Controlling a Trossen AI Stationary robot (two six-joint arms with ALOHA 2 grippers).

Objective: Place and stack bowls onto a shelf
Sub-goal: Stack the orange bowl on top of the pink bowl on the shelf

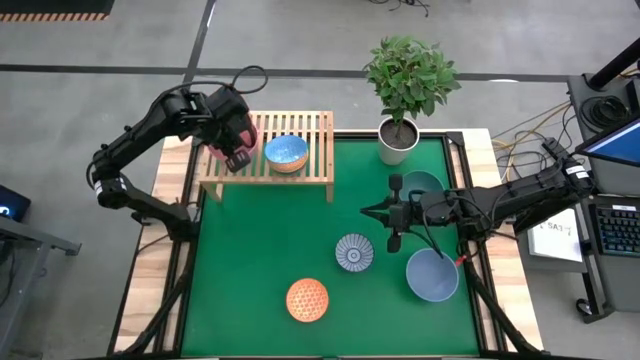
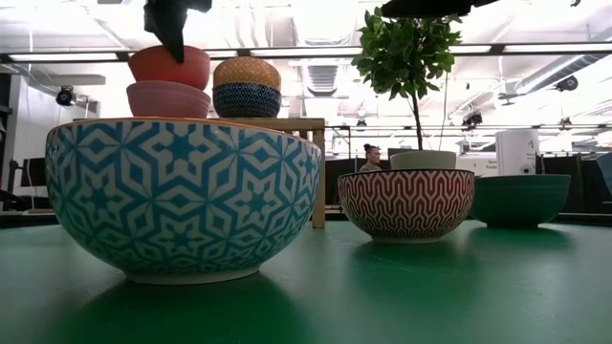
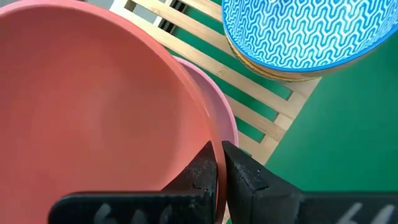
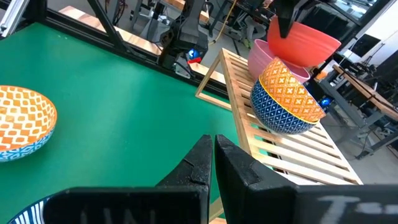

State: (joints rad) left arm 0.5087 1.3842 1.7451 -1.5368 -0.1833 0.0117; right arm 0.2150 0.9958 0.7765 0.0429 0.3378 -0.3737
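Note:
My left gripper (image 1: 237, 158) is over the left end of the light-wood shelf (image 1: 318, 125), shut on the red bowl (image 2: 169, 65). That bowl sits tilted in the pink bowl (image 2: 167, 98), which stands on the slats. Beside them on the shelf is an orange-and-blue patterned stack (image 1: 287, 153). My right gripper (image 1: 392, 212) hangs shut above the green table and touches nothing. On the table stand the dark teal bowl (image 1: 420, 184), blue-white patterned bowl (image 1: 354, 252), orange patterned bowl (image 1: 307, 299) and slate-blue bowl (image 1: 432, 275). My left gripper pinches the red bowl's rim (image 3: 210, 144), one finger (image 3: 200, 174) inside the bowl and the other (image 3: 244, 175) outside, coming from above. The bowl is tilted, its lower part inside the pink bowl (image 3: 225, 121). Whether it rests there, I cannot tell.
A white pot with a leafy plant (image 1: 398, 140) stands at the table's far edge, right of the shelf. The shelf's far right end has bare slats (image 1: 318, 150). Open green table (image 1: 250, 260) lies near the left and middle. Cables and equipment sit beyond the right edge.

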